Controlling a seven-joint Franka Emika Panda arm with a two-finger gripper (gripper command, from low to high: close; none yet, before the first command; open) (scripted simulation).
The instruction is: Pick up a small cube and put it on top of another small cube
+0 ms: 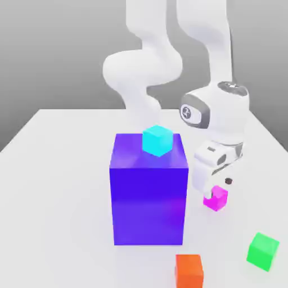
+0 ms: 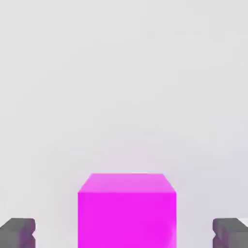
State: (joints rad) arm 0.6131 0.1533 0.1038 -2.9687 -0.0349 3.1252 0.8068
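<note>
The small magenta-pink cube (image 1: 216, 200) rests on the white table, to the exterior view's right of the big purple-blue block (image 1: 148, 197). My gripper (image 1: 217, 191) has come down right over it. In the hand view the cube (image 2: 126, 210) sits between the two dark fingertips (image 2: 18, 231), with a gap on each side, so the gripper (image 2: 124, 235) is open and not touching it. A small cyan cube (image 1: 157, 140) stands on top of the big block.
A small green cube (image 1: 262, 251) lies near the front at the exterior view's right. A small orange cube (image 1: 188, 270) sits at the front edge, just in front of the big block. The white table (image 1: 56, 185) extends to the exterior view's left.
</note>
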